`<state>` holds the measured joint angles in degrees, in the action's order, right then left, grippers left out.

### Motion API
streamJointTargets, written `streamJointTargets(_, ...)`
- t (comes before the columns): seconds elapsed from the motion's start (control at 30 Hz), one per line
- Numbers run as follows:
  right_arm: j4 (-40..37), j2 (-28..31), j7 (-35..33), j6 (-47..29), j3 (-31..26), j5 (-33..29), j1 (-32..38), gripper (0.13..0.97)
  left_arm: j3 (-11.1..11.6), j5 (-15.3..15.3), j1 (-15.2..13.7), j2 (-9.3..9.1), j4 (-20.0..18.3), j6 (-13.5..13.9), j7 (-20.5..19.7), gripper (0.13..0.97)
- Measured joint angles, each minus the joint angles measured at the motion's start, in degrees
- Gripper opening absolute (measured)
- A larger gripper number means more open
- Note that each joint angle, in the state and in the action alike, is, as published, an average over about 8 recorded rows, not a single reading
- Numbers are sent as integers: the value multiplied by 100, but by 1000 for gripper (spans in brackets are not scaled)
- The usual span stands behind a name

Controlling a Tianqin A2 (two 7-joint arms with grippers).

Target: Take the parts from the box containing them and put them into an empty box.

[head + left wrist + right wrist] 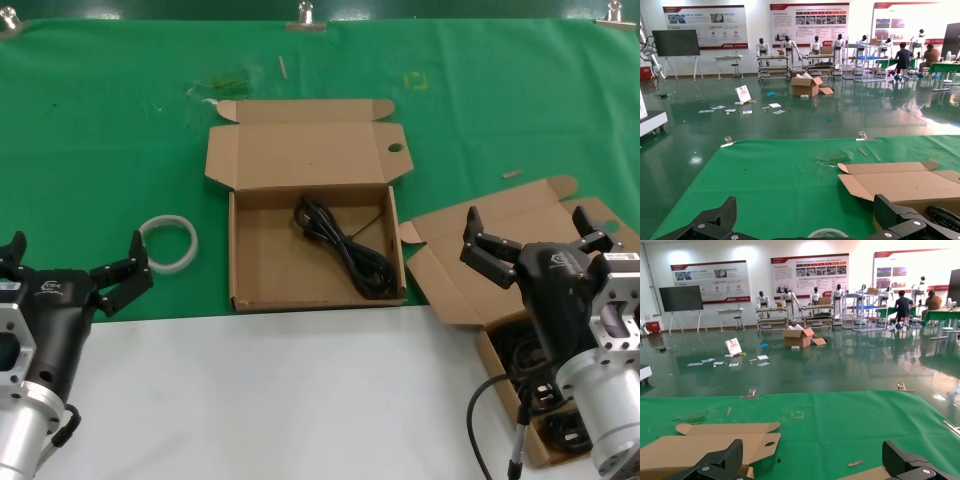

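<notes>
Judging progress, I count one cable bundle (345, 245) in the centre box (255, 260), more in the right box (495, 355) under my right gripper (530, 240), both jaws wide and empty.

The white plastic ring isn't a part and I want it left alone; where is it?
In the head view the white plastic ring lies on the green cloth, between the open left gripper and the middle cardboard box.

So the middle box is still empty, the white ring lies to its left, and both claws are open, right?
Not quite: the head view shows the middle box already holds one black cable bundle. The white ring does lie to its left, and the left gripper and right gripper are both open.
</notes>
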<state>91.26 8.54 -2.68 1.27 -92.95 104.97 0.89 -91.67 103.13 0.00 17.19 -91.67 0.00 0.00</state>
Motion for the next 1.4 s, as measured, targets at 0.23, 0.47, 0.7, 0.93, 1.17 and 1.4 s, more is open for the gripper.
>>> streamJointTargets(0.23,0,0,0,0,0,0,0,966,0,0,0,0,0,0,0,966)
streamJointTargets(0.47,0,0,0,0,0,0,0,966,0,0,0,0,0,0,0,966)
streamJointTargets(0.7,0,0,0,0,0,0,0,966,0,0,0,0,0,0,0,966)
streamJointTargets(0.93,0,0,0,0,0,0,0,966,0,0,0,0,0,0,0,966)
streamJointTargets(1.17,0,0,0,0,0,0,0,966,0,0,0,0,0,0,0,966)
streamJointTargets(1.4,0,0,0,0,0,0,0,966,0,0,0,0,0,0,0,966)
